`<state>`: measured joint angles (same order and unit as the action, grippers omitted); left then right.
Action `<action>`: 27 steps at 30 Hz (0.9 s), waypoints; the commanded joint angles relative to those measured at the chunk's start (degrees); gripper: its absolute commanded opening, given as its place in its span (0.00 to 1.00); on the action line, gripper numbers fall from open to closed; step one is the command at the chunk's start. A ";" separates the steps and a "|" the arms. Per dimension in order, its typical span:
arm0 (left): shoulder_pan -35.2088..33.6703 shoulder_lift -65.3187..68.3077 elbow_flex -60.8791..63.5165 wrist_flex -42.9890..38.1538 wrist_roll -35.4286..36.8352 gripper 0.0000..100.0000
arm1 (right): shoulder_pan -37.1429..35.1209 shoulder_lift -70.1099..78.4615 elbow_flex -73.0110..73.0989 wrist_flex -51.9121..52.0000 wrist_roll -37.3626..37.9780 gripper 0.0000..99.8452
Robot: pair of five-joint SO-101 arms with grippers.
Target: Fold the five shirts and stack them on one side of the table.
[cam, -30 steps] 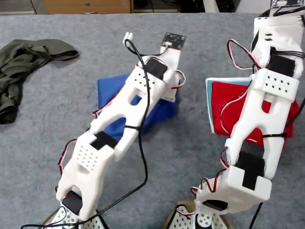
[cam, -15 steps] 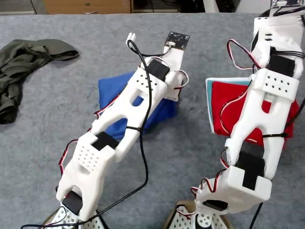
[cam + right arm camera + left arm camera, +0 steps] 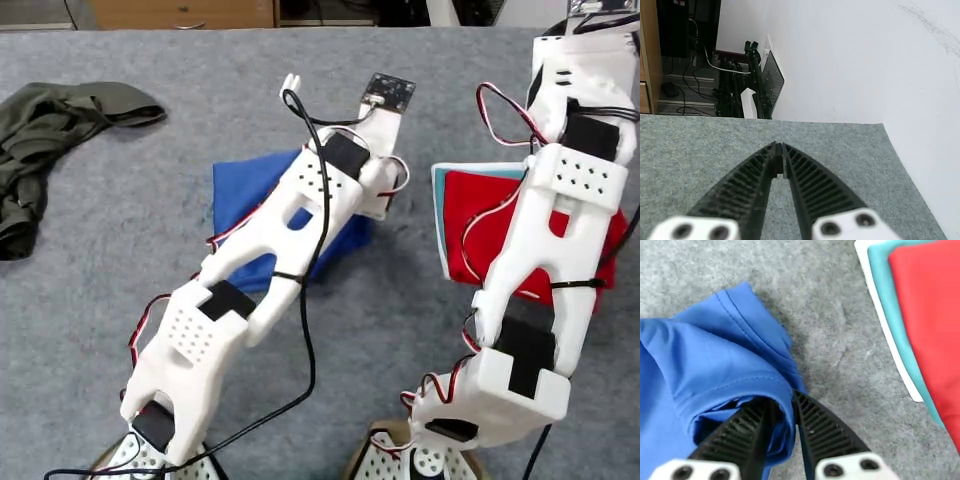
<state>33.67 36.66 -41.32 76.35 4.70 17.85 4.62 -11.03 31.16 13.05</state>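
The left gripper [image 3: 785,399] is clamped on a bunched fold of the blue shirt [image 3: 705,355]. That shirt lies on the gray table [image 3: 400,310], near a stack with a red shirt [image 3: 478,225] on top. The right gripper [image 3: 778,147] has its jaws together and holds nothing. A green shirt [image 3: 50,130] lies crumpled well apart.

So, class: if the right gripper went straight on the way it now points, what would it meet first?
Probably the grey table cover ahead of the right gripper; nothing lies between. Depth is unclear, so it might instead pass over the far edge.
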 commanded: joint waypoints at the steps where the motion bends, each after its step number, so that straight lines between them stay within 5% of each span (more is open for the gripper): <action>1: 0.00 0.92 -2.90 -1.41 0.26 0.02 | 0.84 -0.22 -2.86 0.18 0.53 0.01; 14: -0.09 4.18 -8.62 -1.23 0.35 0.02 | 0.75 -0.22 -2.86 0.18 0.53 0.01; 19: -0.70 4.18 -9.05 1.93 4.66 0.23 | 0.57 -0.13 -2.77 0.18 0.53 0.01; 27: -11.60 1.98 -18.64 9.67 6.33 0.16 | -0.13 -0.13 -2.51 0.18 0.53 0.01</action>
<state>28.48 41.85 -50.64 81.10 10.77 17.85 4.79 -11.03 31.16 13.05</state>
